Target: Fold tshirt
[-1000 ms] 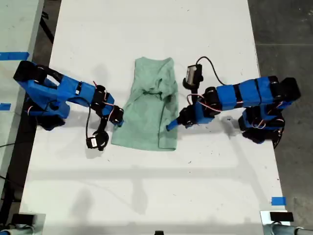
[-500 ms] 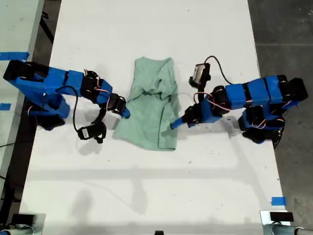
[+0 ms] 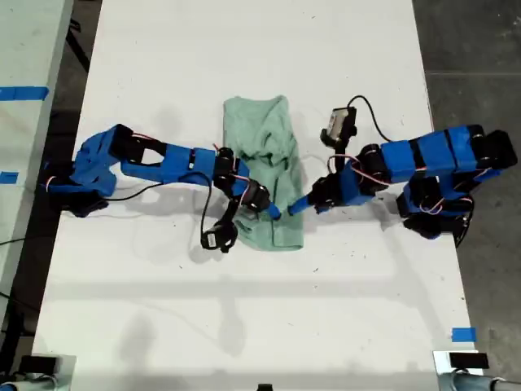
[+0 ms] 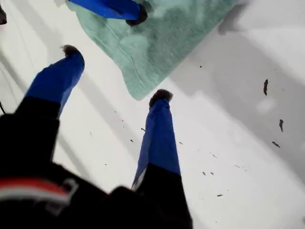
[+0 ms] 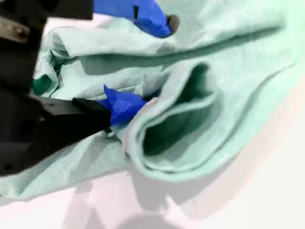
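On the white surface (image 3: 244, 326) lay one tshirt (image 3: 264, 155); of two tools, my first tool (image 4: 116, 71) gaped open at its corner, my second tool (image 5: 126, 107) pinched a fold.

we work in what looks like a robotics lab: a long white table (image 3: 244, 326) on bare grey concrete floor (image 3: 472, 49), blue tape marks (image 3: 462, 334) on it, and exposed wiring (image 3: 366, 110) on our blue arms.

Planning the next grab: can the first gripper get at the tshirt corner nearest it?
Probably yes. My first gripper is open, the tshirt corner lies right by its fingertips, with only bare table between. My second gripper sits farther in.
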